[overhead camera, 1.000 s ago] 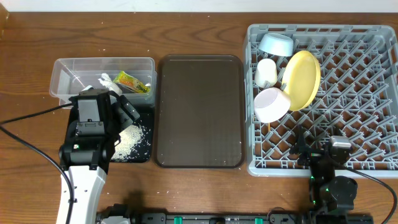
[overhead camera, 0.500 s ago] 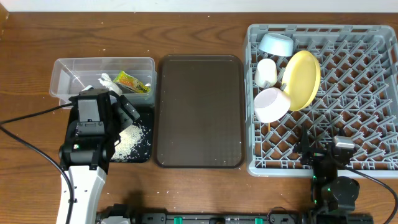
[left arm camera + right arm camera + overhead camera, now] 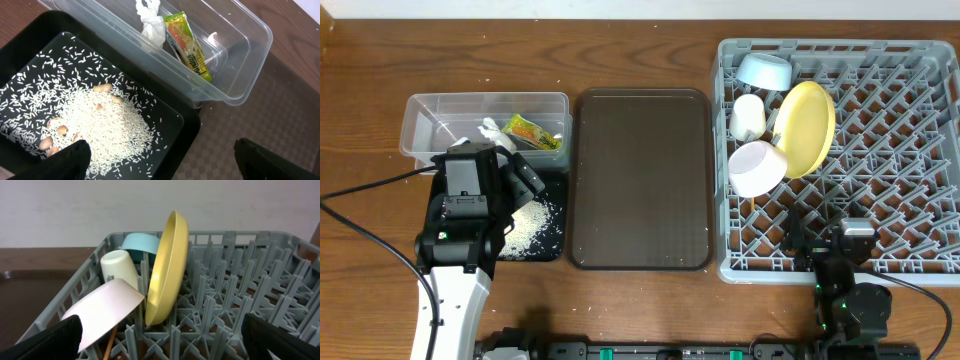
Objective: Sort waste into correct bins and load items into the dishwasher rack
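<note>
Overhead, left arm (image 3: 468, 205) partly hides black bin (image 3: 555, 246).

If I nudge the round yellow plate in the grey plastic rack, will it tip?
The round yellow plate stands tilted on edge among pegs of the grey rack, so a push may tip or roll it. It looks rigid and light, probably plastic.

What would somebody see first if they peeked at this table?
Probably the round yellow plate, standing on edge beside a light-blue bowl, small white cup and pinkish-white bowl in the big grey plastic grid rack on the right. On the left, a heap of loose white rice grains lies in the shallow black bin, next to a clear plastic tub holding a yellow-green snack wrapper and crumpled white tissue.
</note>
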`<state>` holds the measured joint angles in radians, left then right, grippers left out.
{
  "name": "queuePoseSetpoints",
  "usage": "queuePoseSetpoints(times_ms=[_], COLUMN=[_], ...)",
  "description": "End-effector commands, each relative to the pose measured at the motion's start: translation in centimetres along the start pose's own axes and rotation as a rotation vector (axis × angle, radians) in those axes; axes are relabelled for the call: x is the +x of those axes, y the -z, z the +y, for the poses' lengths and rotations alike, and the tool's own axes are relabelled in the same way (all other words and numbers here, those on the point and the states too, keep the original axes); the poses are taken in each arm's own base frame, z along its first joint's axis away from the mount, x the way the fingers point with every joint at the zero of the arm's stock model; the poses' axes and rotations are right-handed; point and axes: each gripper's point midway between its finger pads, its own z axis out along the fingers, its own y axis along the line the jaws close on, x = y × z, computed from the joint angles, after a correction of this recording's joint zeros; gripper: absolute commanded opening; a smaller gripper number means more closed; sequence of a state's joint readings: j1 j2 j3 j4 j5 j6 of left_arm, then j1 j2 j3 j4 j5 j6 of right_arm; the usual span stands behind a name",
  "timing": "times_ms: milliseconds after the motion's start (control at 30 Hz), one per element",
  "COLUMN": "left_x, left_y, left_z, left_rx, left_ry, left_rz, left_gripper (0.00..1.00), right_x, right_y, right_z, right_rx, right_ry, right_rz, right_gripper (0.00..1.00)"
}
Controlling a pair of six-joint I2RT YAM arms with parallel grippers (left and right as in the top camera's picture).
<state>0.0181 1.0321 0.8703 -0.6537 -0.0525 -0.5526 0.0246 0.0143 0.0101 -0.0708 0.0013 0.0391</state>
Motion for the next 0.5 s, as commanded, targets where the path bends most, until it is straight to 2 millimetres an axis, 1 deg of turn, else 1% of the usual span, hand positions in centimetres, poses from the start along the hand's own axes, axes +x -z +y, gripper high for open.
queuePoseSetpoints(times_ms=[0,467], left_x=[-0.63,-0.62], left_y=[0.29,0.29], left_z=[-0.02,-0.02], left_rx=[-0.004,-0.004], left_ry=[-0.001,-0.001], left_rz=[-0.019,-0.018], left_gripper=[0.95,0.95], right_x=[0.12,0.06], right_y=[0.02,0.02], right_z=[-0.13,-0.27], right_rx=[0.001,0.008], right_ry=[0.043,0.043], right_rz=[-0.002,-0.003], right_gripper=[0.99,0.99])
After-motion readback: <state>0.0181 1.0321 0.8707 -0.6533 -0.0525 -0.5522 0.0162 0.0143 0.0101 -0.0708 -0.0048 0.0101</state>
